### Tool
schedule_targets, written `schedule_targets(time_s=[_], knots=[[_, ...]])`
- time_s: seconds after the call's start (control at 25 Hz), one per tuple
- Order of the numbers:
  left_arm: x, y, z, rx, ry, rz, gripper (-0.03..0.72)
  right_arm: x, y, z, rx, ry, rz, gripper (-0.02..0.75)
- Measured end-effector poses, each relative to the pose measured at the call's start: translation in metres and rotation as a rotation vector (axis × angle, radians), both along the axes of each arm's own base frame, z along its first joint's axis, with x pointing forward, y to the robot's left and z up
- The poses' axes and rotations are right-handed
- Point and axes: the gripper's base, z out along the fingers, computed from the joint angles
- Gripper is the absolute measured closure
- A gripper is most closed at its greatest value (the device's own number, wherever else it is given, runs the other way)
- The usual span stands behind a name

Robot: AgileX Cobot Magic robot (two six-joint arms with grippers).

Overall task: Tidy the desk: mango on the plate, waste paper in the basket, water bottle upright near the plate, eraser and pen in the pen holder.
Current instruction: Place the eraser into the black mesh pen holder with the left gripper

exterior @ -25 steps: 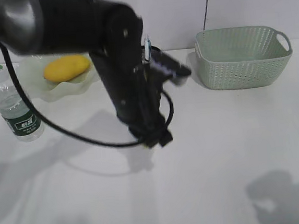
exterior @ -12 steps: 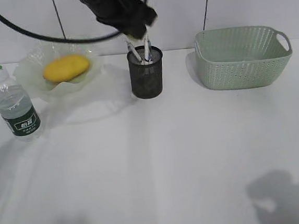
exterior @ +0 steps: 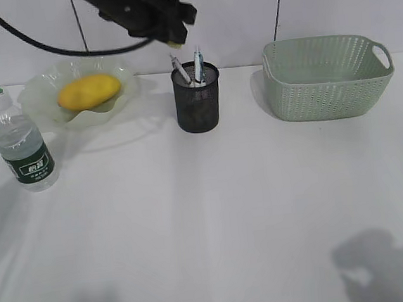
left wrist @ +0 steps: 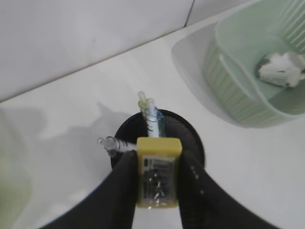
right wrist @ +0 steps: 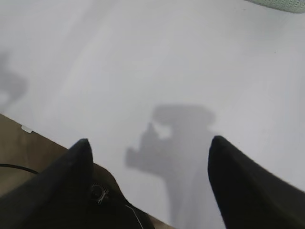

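- The eraser (left wrist: 157, 171) — a yellow block with a printed label — stands with its long axis up and down in the left wrist view, its top edge toward the pen holder (left wrist: 183, 133) just beyond it.
- The left end effector (left wrist: 157, 183) pinches that eraser between its two dark fingers (left wrist: 125, 183), one on each long side, narrowly parted to the block's width. In the exterior view it hangs in the upper middle of the frame, above and slightly left of the black mesh cup.
- Pens (exterior: 197, 63) stand in the holder, tips upward; one leans left, the others nearly upright.
- The mango (exterior: 89, 91) lies on the plate (exterior: 42, 101) in the upper left, long axis running left to right, slightly tilted.
- The water bottle (exterior: 21, 142) stands upright at the left edge, cap up, just below the plate.
- The basket (exterior: 325, 76) sits at the upper right; the waste paper (left wrist: 281, 69) lies inside it.
- The right end effector (right wrist: 150, 162) is spread wide over the bare desk (right wrist: 167, 62), holding nothing.
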Motion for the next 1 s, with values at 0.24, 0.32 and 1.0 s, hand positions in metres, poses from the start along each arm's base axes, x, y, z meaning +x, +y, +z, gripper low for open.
schedule_targets(time_s=[0.24, 0.32, 1.0], knots=[[0.014, -0.008, -0.039, 0.003, 0.027, 0.016, 0.484, 0.0, -0.001, 0.0, 0.006, 0.002, -0.016, 0.148], [0.015, -0.009, -0.045, 0.004, 0.033, 0.018, 0.484, 0.001, -0.001, 0.0, 0.006, 0.002, -0.026, 0.148], [0.016, -0.016, -0.06, -0.072, 0.098, 0.044, 0.285, 0.002, -0.002, 0.0, 0.005, -0.002, -0.037, 0.15]])
